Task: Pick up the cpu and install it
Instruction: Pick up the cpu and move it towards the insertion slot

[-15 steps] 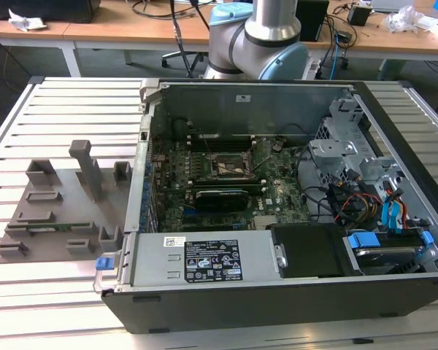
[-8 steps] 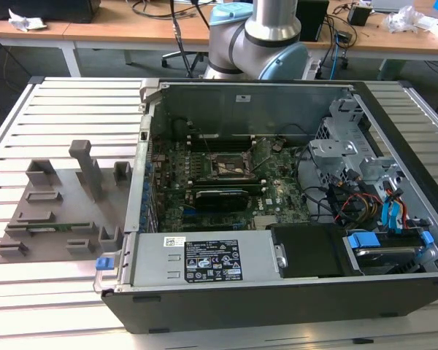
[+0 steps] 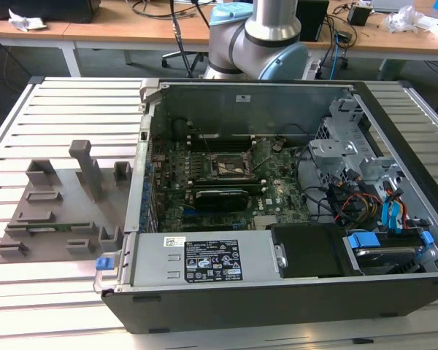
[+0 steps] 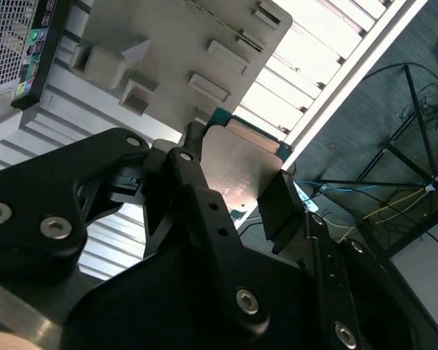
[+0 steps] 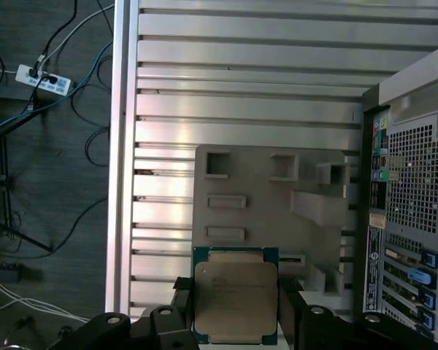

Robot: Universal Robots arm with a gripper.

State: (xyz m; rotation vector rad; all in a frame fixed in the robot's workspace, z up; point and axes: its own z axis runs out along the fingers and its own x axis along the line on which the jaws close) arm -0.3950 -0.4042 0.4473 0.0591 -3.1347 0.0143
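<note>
The cpu [image 5: 236,295] is a flat square chip with a silvery top and a green rim. My gripper [image 5: 236,300] is shut on it, one black finger [image 5: 181,292] on each side. In the second wrist view the cpu [image 4: 237,157] sits between the same fingers [image 4: 281,204], with my gripper [image 4: 237,191] held well above the grey fixture plate [image 4: 168,51]. In the exterior view the dark socket frame [image 3: 230,169] lies on the green motherboard [image 3: 277,191] inside the open computer case [image 3: 277,292], far from the fixture plate [image 3: 58,208].
The grey fixture plate [image 5: 270,193] lies on the slatted metal table [image 5: 241,80] beside the case's rear panel [image 5: 412,219]. A long black card [image 3: 219,195] sits just in front of the socket. Drive cages and cables [image 3: 365,197] crowd the case's right side. The arm's base [image 3: 259,40] stands behind the case.
</note>
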